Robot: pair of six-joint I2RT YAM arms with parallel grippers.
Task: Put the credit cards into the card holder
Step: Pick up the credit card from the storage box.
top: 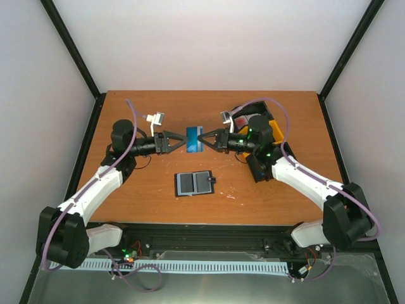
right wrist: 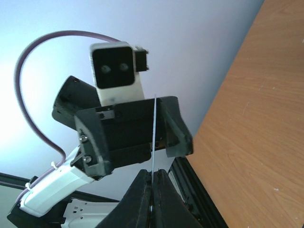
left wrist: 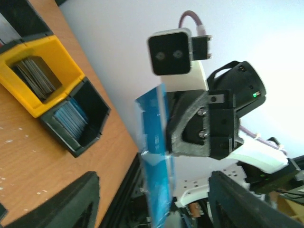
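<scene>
**Entry: one card, mid-air, between two arms.**

- Logged one light blue credit card (top: 194,139) above the table (top: 139,114), at 12 o'clock from the card holder (top: 195,183) in the top view and clear of the wood.
- Found the right gripper (top: 204,139) reaching in from 3 o'clock, jaws fully closed on the card's 3 o'clock edge. Saw the thin edge pinched between its fingertips in the right wrist view.
- Found the left gripper (top: 183,140) reaching in from 9 o'clock, jaws parted fairly wide and straddling the card's opposite edge. Saw no pinch there, so judged no grip made on that side yet.
- Noted the card holder lying open and flat, inner slots upward, touched by neither gripper.
- Noted joined trays at 2 o'clock on the table: a yellow tray (left wrist: 61,54) holding dark cards (left wrist: 33,78) and a black tray (left wrist: 95,128) holding blue cards (left wrist: 71,121). Judged these as stock left to move.

**Step in hand:** judged as a hand-over or regrasp of the card between the arms, with insertion not begun.

**Next move:** judged to call for closing the left jaws squarely on the card before loosening the right. Judged it then to need tipping the card's free edge down toward a slot at 6 o'clock, with the holder likely to slide unless pinned.
</scene>
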